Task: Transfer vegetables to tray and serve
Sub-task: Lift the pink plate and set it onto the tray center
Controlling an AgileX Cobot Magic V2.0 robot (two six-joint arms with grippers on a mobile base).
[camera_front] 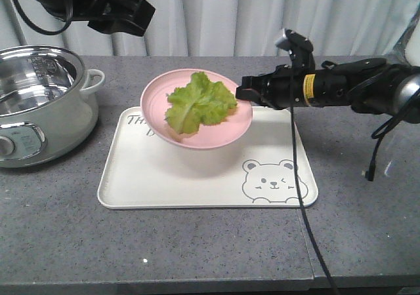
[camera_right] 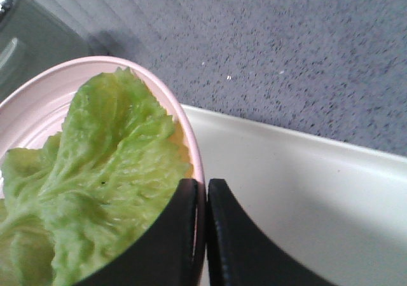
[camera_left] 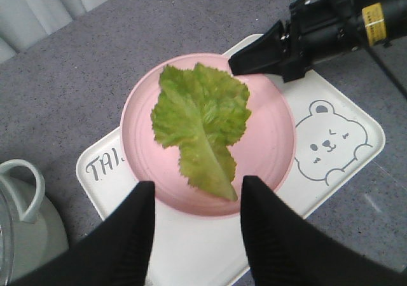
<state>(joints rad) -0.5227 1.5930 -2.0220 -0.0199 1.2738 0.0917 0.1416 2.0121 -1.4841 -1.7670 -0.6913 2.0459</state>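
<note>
A ruffled green lettuce leaf lies on a round pink plate. My right gripper is shut on the plate's right rim and holds it tilted in the air above the cream tray with the bear drawing. My left gripper hangs open high above the plate with nothing between its fingers; in the front view only its arm shows, at the top left.
A steel cooking pot with white handles stands left of the tray. The right arm's black cable hangs down across the tray's right end. Grey curtains close the back.
</note>
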